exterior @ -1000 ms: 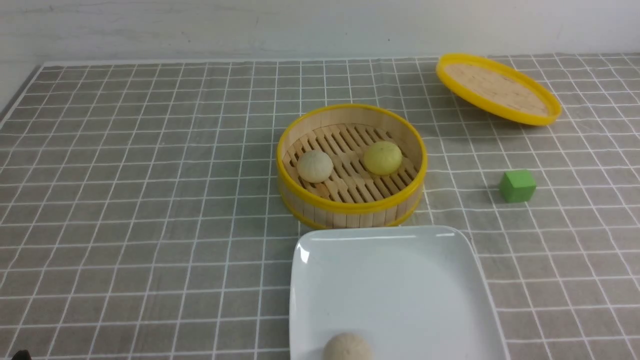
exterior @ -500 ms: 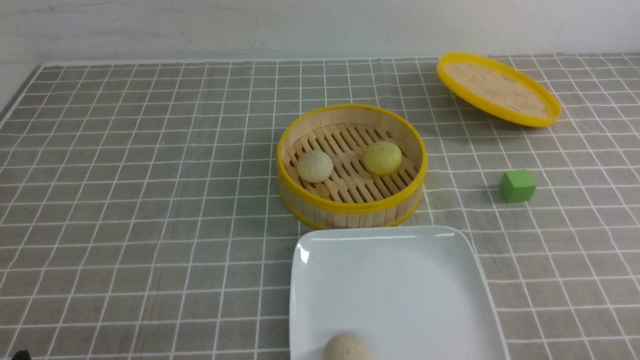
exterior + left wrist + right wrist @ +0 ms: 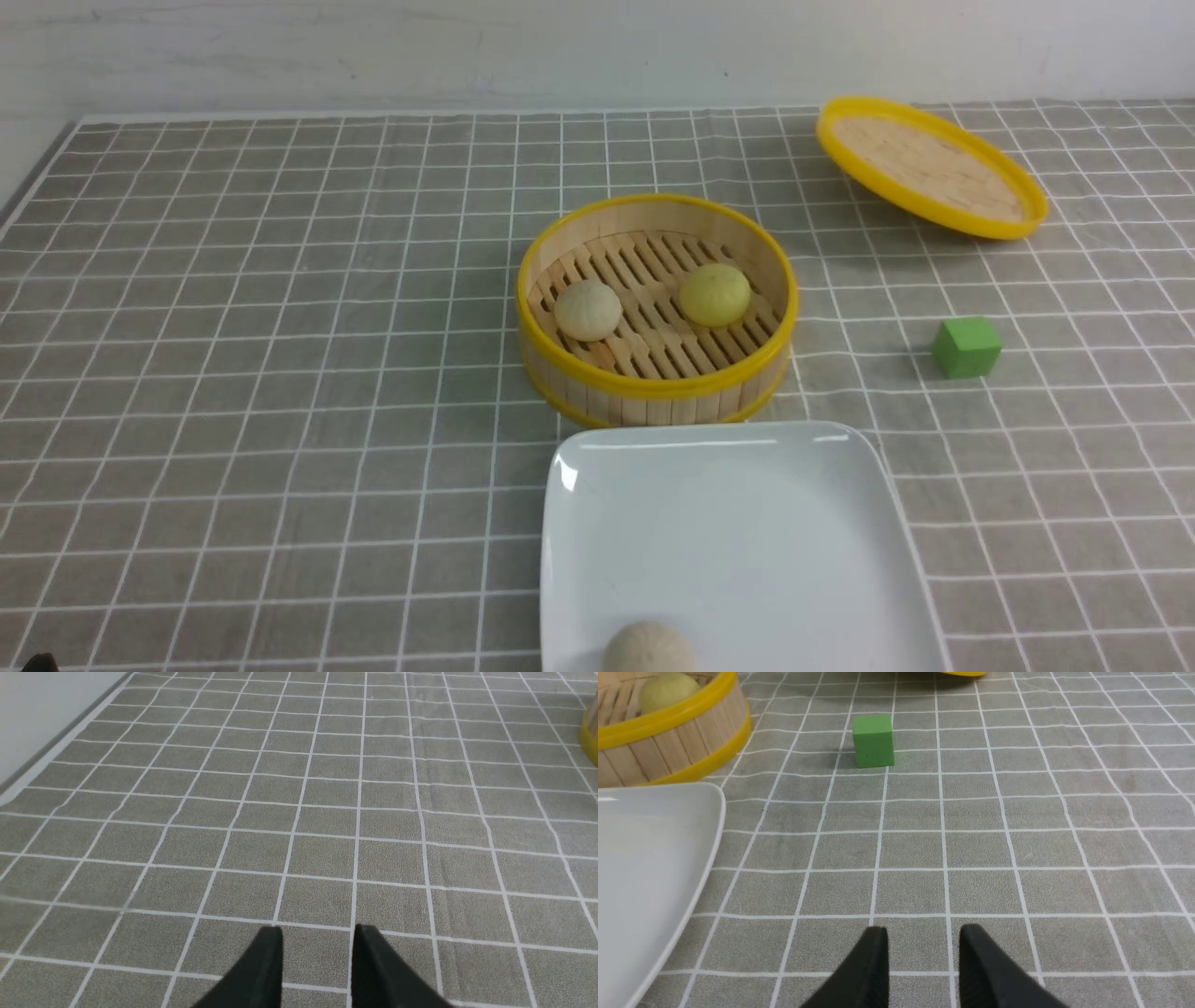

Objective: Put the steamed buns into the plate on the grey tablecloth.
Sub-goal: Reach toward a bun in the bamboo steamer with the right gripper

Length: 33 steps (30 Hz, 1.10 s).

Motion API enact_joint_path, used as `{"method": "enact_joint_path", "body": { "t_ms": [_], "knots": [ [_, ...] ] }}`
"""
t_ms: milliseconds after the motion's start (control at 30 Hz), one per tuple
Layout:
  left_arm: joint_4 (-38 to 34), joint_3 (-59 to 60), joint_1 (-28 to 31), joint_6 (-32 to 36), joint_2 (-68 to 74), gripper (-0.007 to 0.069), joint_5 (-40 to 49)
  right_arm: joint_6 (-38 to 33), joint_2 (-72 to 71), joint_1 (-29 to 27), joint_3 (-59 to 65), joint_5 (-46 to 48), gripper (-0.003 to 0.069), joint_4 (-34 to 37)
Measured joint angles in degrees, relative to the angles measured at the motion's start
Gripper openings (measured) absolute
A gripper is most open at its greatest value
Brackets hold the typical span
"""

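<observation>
On the grey tablecloth (image 3: 280,373) lies the white square plate (image 3: 747,523) at the near edge, with one pale beige steamed bun (image 3: 649,651) on its near side. Another beige bun (image 3: 588,310) and a yellow bun (image 3: 714,294) sit in the round bamboo steamer (image 3: 653,387) just behind the plate. Only the tip of my left gripper shows in the front view. In the left wrist view my left gripper (image 3: 318,929) hangs open over bare cloth. In the right wrist view my right gripper (image 3: 924,928) is open and empty, to the right of the plate (image 3: 649,858).
The steamer's yellow-rimmed lid (image 3: 929,168) lies tilted at the back right. A green cube (image 3: 966,347) stands on the cloth right of the steamer, ahead of my right gripper as the cube (image 3: 873,740) shows there. The cloth's left edge meets a white surface.
</observation>
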Motion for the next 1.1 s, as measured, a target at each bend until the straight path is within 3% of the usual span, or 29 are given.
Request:
{"method": "enact_joint_path", "body": {
  "t_ms": [200,267,367,400,500,633,900,1033,1100],
  "knots": [
    [0.2,0.0,0.0,-0.4,0.0,0.0241,0.0,0.0,0.0,0.0,0.0,0.0,0.024,0.0],
    [-2.6,0.0,0.0,-3.4,0.0,0.0241,0.0,0.0,0.0,0.0,0.0,0.0,0.024,0.0],
    [-10.8,0.0,0.0,-10.7,0.0,0.0241,-0.2,0.0,0.0,0.0,0.0,0.0,0.024,0.0],
    [-18.8,0.0,0.0,-16.6,0.0,0.0241,-0.2,0.0,0.0,0.0,0.0,0.0,0.024,-0.1],
    [-28.8,0.1,0.0,-25.1,0.0,0.0241,-0.2,0.9,0.0,0.0,0.0,-0.1,0.024,0.7],
    [-37.8,0.1,0.0,-32.9,0.0,0.0241,-2.0,9.1,0.0,0.0,0.2,-1.6,0.024,11.4],
    [-40.1,0.1,0.0,-34.0,0.0,0.024,-2.9,17.1,0.0,0.0,0.2,-5.7,0.024,27.0],
    [-40.1,0.1,0.0,-32.0,0.0,0.0221,-3.2,17.4,0.0,0.0,0.2,-7.0,0.0235,29.2],
    [-39.9,-2.0,0.0,-28.0,0.0,0.0176,-2.3,17.1,0.0,0.0,-0.5,-10.3,0.0206,29.6]
  ]
}}
